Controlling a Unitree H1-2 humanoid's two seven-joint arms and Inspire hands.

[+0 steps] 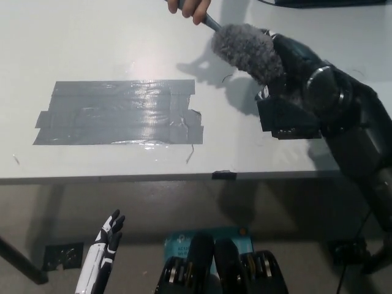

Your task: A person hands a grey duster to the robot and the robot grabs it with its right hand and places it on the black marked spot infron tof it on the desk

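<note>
Black right hand [294, 67] covers fluffy grey duster [245, 49] at 1 o'clock, grip unclear; person's hand [191, 7] holds handle for handover; white left hand [110, 231] idle, open, at 7

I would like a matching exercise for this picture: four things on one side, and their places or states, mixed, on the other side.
Things:
1. grey duster
2. right robot hand
3. left robot hand
4. grey tape patch

Places or states:
A. low, below the desk edge, holding nothing
B. flat on the desk, at the left
C. handle held by a person's hand
D. over the duster's fluffy head

Pairs: 1-C, 2-D, 3-A, 4-B
</note>
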